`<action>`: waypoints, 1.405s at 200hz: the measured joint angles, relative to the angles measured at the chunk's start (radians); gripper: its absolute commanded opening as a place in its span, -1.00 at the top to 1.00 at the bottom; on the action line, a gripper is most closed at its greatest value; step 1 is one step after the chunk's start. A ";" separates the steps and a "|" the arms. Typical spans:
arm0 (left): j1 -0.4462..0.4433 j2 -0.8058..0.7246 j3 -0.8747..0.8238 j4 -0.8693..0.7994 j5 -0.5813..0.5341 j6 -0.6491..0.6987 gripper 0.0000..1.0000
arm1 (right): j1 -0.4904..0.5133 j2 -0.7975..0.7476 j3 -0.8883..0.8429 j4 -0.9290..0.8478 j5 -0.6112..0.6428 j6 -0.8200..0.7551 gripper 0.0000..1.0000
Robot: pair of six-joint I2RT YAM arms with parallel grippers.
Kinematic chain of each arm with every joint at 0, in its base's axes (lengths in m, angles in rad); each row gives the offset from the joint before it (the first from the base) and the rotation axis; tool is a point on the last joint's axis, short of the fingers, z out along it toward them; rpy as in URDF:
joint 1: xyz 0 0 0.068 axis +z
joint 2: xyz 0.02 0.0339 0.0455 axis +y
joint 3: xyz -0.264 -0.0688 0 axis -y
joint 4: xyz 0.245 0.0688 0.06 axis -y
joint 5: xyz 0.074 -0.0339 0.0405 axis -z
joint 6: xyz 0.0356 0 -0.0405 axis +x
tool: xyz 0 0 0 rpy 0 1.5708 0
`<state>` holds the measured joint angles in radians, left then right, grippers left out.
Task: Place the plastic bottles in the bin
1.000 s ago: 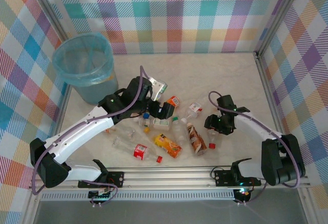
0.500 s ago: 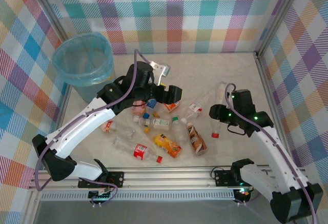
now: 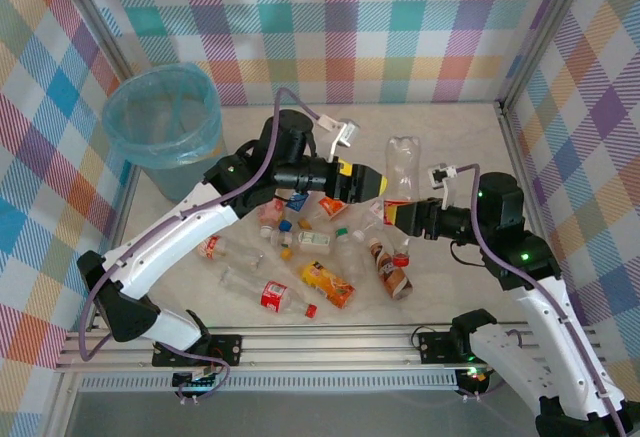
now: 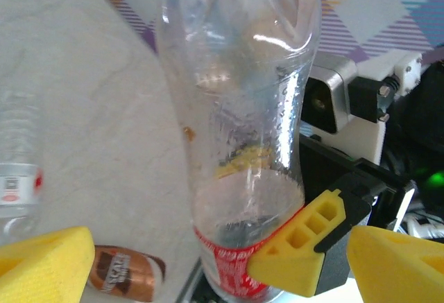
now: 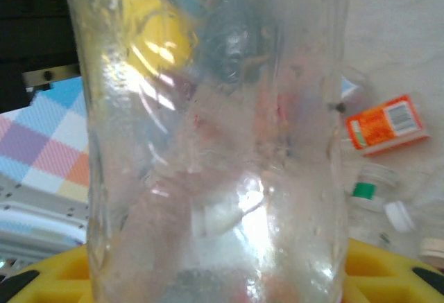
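Well to the right of the bin (image 3: 185, 175), a clear plastic bottle (image 3: 401, 165) stands upright in the air above the table (image 3: 440, 142). The right gripper (image 3: 402, 215) pinches it at its middle, around the red label band. Its thin, glossy wall is waisted and dented near the top, and the left wrist view shows droplets and a yellowish smear inside.

The left gripper (image 3: 372, 185) reaches in from the bin's side. Its blocky yellow fingers (image 4: 43, 265) are spread wide with the bottle between them, and neither visibly touches it.

The bin is a round grey-blue tub lined with a thin, crinkled, translucent light blue bag.

To the right of the bin and nearer the arm bases, the other plastic bottles lie scattered on the pale, marble-patterned tabletop:
- a brown-labelled bottle (image 3: 386, 269)
- a flattened orange one (image 3: 328, 284)
- a clear one with a red label (image 3: 266, 293)
- several small capped ones between them
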<state>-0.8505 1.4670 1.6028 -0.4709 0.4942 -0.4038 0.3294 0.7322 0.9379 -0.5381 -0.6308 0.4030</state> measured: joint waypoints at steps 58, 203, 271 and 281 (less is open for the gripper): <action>-0.035 -0.002 0.004 0.010 0.017 0.003 -0.89 | 0.052 -0.032 0.000 0.085 -0.116 -0.001 0.04; -0.039 -0.115 -0.053 0.081 -0.140 0.003 -0.57 | 0.246 0.053 -0.010 0.120 -0.117 -0.031 0.02; -0.039 -0.142 -0.076 0.074 -0.202 0.003 -0.25 | 0.277 0.093 -0.006 0.139 -0.073 -0.060 -0.04; -0.039 -0.157 -0.089 0.074 -0.217 0.002 -0.15 | 0.283 0.103 0.000 0.138 -0.065 -0.064 -0.06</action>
<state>-0.8898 1.3102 1.5143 -0.3965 0.2768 -0.4019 0.6128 0.8349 0.9382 -0.3996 -0.6956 0.3386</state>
